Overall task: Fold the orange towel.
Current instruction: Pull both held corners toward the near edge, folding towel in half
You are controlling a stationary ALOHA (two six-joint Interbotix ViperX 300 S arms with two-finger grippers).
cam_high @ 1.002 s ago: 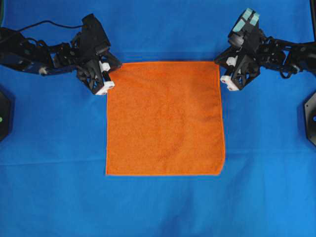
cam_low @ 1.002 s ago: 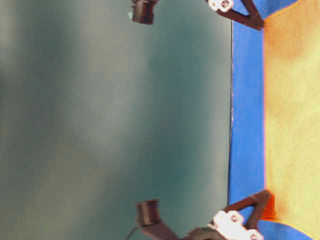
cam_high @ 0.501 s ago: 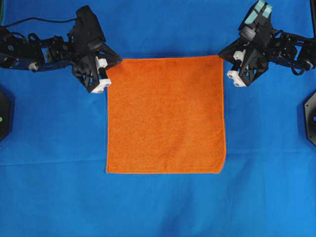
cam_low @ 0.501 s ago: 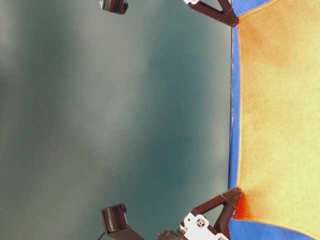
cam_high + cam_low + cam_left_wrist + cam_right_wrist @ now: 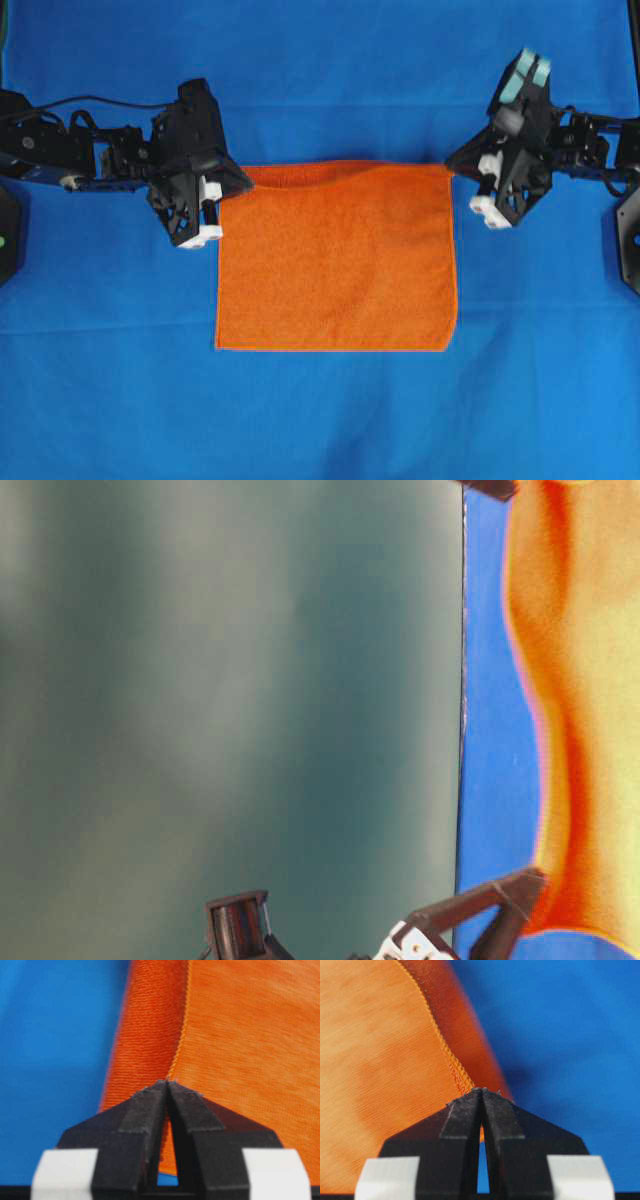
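**Both far corners of the towel pinched and lifted**

No brand, label or legible writing anywhere in the four views.

Table-level view turned sideways and mostly filled by a blurred grey-green backdrop; only a strip of blue cloth-covered table [image 5: 485, 730] and a glowing, overexposed band of towel visible there, with dark finger tips cut off at top and bottom edges. Arm bases cropped at both sides of the overhead view. Underside of the raised hem hidden from above; hard to tell how high off the table.

Bright orange square microfibre towel [image 5: 336, 260] lying between the two claws, near edge flat on the blue cloth, far edge raised and sagging slightly in the middle.

Left claw [image 5: 228, 180] clenched on the towel's far-left corner, black fingers [image 5: 145, 1110] pressed tip to tip with the stitched hem caught between, towel spreading ahead and to the right of the tips. Right claw [image 5: 455, 168] likewise clamped on the far-right corner, fingers [image 5: 465, 1115] meeting on the hem, towel ahead and to the left. Both arms reaching inward from the sides, wrists roughly level, claws pointing toward each other across the towel.
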